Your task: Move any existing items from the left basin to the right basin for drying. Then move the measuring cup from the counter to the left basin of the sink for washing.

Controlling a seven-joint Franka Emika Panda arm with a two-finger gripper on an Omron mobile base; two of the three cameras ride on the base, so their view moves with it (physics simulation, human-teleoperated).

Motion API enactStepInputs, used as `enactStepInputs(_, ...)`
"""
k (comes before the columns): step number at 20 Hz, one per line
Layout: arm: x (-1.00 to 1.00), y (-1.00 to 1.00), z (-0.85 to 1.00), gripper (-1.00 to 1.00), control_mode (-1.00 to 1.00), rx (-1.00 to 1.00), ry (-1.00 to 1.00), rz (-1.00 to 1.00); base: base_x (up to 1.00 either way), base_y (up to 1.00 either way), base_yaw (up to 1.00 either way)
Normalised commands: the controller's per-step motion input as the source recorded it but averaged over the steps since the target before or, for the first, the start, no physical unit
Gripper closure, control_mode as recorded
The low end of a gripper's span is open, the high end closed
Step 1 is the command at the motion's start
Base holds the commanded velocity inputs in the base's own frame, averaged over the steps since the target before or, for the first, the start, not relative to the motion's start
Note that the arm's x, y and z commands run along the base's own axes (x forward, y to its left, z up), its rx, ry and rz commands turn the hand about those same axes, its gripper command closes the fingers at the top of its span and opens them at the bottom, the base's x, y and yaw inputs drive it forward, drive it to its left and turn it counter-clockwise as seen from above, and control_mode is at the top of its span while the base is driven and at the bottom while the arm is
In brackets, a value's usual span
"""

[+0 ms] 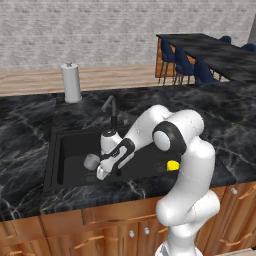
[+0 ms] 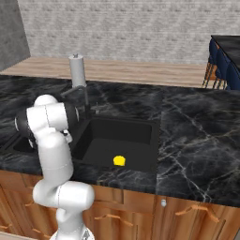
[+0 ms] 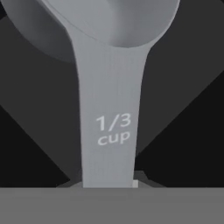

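Black marble with white veins makes up the one counter [image 1: 30, 130], and set into it is a single black sink [image 1: 55, 145] with two basins and one dark curved faucet [image 1: 111, 109]. From the left base view the white arm bends down from the lower right, and its gripper [image 1: 100, 172] hangs low inside the left basin [image 1: 70, 162]. One measuring cup [image 1: 92, 161], pale grey, sits at the gripper's tip in that basin, its bowl just beside the hand. The hand view looks straight along the cup's flat handle [image 3: 109, 131], which carries the mark "1/3 cup" and runs up from between the fingertips to the round bowl at the top, dark basin floor behind it. The handle lies between the fingers, but the tips themselves are hidden at the bottom edge, so I cannot tell whether the pincer is clamped on it or standing loose around it.

One small yellow object [image 2: 119, 161] lies on the floor of the right basin [image 2: 136, 136], near its front wall; it also shows beside the arm's elbow in the left base view. One tall white paper-towel roll [image 1: 71, 82] stands upright on the counter behind the sink, well apart from both basins.
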Motion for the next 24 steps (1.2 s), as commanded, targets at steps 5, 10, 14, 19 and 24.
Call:
enactStepInputs(5,0.41,0.16,-0.14,1.00,-1.00,-0.08,0.00,0.00,0.00,0.00,0.00)
enactStepInputs(10,0.27,0.06,-0.12,1.00,-1.00,-0.05,0.00,0.00,0.00,0.00,0.00)
enactStepInputs(14,0.05,0.00,-0.34,1.00,-1.00,-0.03,0.00,0.00,0.00,0.00,0.00)
enactStepInputs(19,0.00,0.00,-0.19,-1.00,-1.00,-0.01,0.00,0.00,0.00,0.00,0.00)
enactStepInputs(24,0.11,0.00,0.00,-1.00,-1.00,0.00,0.00,0.00,0.00,0.00,0.00)
